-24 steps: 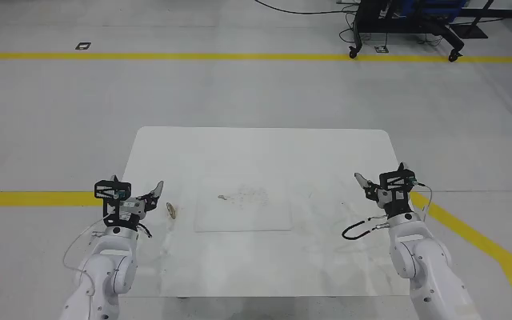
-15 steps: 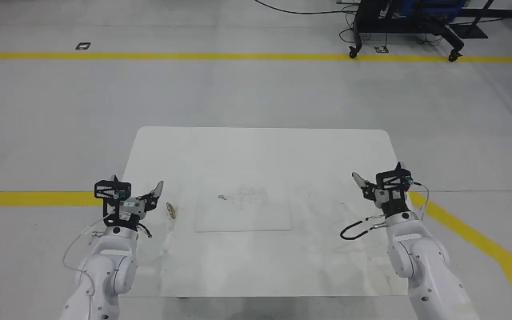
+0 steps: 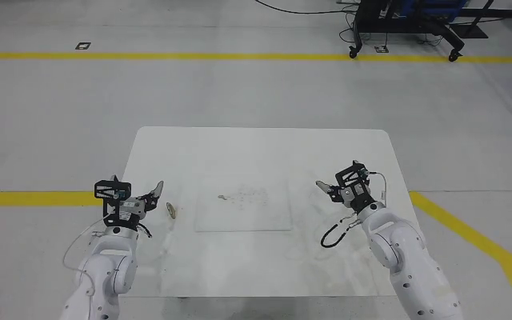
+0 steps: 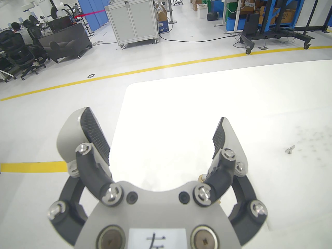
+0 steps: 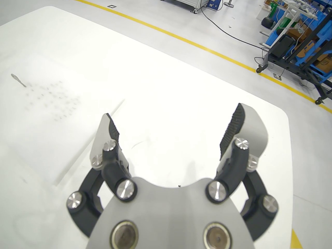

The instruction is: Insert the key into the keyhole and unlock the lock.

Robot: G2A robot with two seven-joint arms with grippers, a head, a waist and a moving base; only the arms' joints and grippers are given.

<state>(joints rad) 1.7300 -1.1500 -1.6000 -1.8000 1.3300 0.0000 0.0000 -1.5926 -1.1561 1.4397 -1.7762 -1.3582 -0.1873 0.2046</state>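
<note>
Progress: nothing done yet. Key (image 4: 290, 149) lies loose near the middle of the table (image 3: 240, 152), well apart from both grippers. My left gripper (image 4: 154, 117) is wide and empty, with a small brass piece (image 3: 171, 210), probably the lock, just beside it. My right gripper (image 5: 173, 116) is also wide and empty. Pickup, insertion and turning all remain.

White rounded arms (image 3: 112, 272), black looping cable (image 3: 328, 236), grey-and-black left gripper (image 4: 154, 120), ribbed black pads (image 4: 94, 136), silver screws (image 4: 111, 194)

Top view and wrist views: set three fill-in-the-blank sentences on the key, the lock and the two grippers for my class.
1. The left gripper and the right gripper both stand ___.
2. The key is held by ___ gripper.
3. The lock lies nearest the ___ gripper.
Missing words: open; neither; left.
</note>
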